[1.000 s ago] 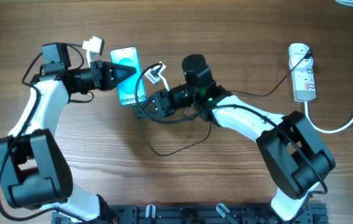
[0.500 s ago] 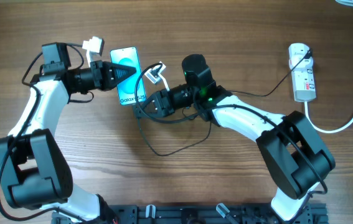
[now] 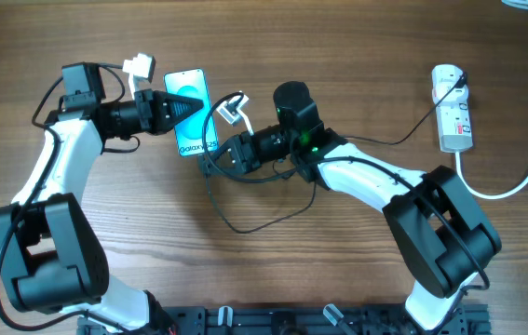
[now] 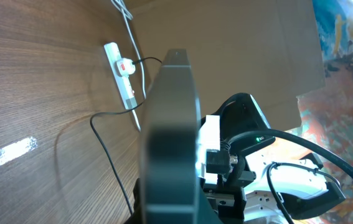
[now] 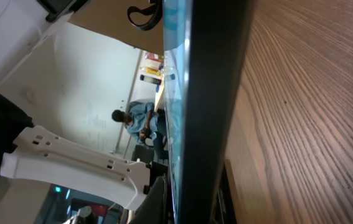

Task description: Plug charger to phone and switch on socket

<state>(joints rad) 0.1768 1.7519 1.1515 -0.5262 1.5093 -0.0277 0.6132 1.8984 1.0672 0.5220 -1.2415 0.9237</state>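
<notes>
Wooden surface (image 3: 338, 279) below: my left fingers (image 3: 176, 108) clamp the phone (image 3: 198, 138), right fingers (image 3: 226, 154) pinch the charger (image 3: 241, 229) by its port; plugging unconfirmed, socket (image 3: 453, 121) untouched.

Very little differs. The right hand (image 3: 219, 154) is still by the bottom edge of the flat light-blue smartphone (image 3: 197, 140). The loop of thin black charger cable (image 3: 209, 181) under that hand is unchanged. The smartphone's lower end may sit a hair higher, but the shift is too small to be sure.
</notes>
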